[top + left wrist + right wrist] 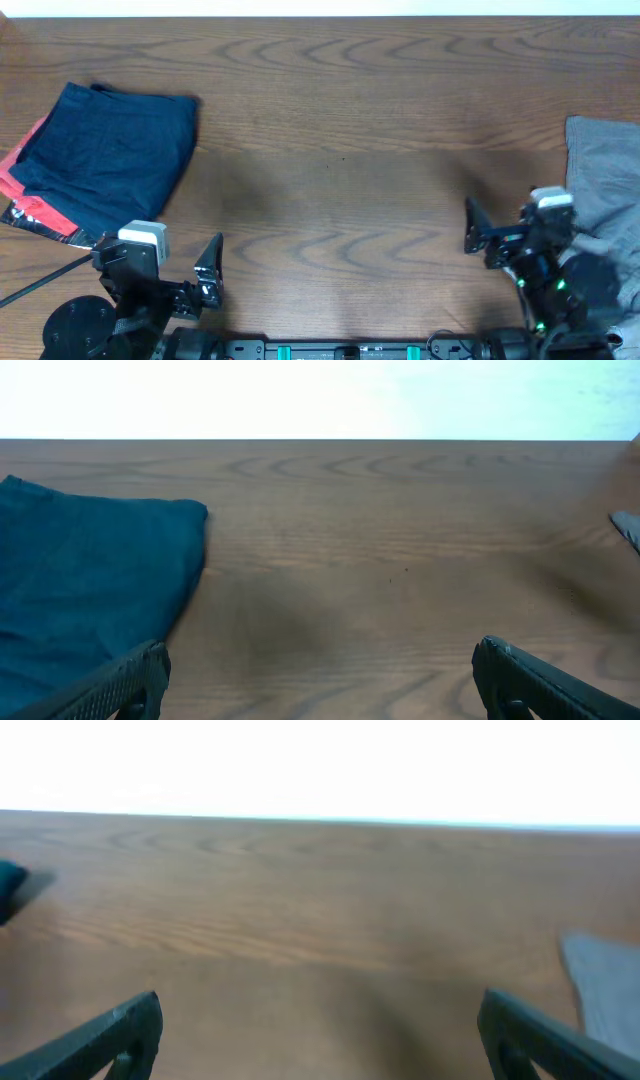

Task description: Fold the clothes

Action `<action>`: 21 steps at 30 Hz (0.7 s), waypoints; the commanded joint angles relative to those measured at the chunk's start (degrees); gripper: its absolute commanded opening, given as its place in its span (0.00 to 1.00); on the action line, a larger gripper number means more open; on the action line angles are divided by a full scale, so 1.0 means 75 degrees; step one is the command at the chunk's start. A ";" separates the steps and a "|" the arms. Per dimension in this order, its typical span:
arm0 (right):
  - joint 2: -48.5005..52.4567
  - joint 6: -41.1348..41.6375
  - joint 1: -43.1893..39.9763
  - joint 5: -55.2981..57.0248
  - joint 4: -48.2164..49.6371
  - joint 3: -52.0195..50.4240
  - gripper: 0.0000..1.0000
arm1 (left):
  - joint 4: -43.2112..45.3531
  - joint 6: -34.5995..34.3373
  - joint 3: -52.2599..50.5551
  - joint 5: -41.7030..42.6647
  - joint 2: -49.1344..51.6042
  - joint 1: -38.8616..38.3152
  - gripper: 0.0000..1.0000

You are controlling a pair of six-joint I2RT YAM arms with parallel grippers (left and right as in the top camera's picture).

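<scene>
A folded dark navy garment (pixel 105 155) lies at the table's left, on top of a red garment (pixel 28 195) that shows at its left edge. The navy garment also fills the left of the left wrist view (pixel 90 590). A light grey garment (pixel 605 165) lies at the right edge and shows in the right wrist view (pixel 605 990). My left gripper (pixel 160 268) is open and empty near the front edge, just below the navy garment's corner; its fingers (pixel 320 685) frame bare wood. My right gripper (pixel 520 235) is open and empty, left of the grey garment, over bare wood (pixel 320 1040).
The brown wooden table (pixel 340 150) spans the view, with bare wood between the two piles. The arm bases and a black rail (pixel 330 350) sit along the front edge. A black cable (pixel 40 280) runs at front left.
</scene>
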 commanded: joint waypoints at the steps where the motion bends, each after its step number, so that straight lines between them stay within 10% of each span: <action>1: -0.0833 -0.0353 0.0463 -0.0006 0.0962 -0.1067 0.99 | 0.0003 0.0093 -0.0023 -0.0119 -0.0006 -0.0015 0.98; 14: -0.2500 -0.0903 0.0667 0.0332 0.4211 -0.4016 0.99 | 0.0003 0.0093 -0.0023 -0.0119 -0.0006 -0.0015 0.98; 21: -0.2500 -0.1268 0.0417 0.0449 0.3325 -0.4339 0.99 | 0.0003 0.0093 -0.0023 -0.0119 -0.0006 -0.0015 0.98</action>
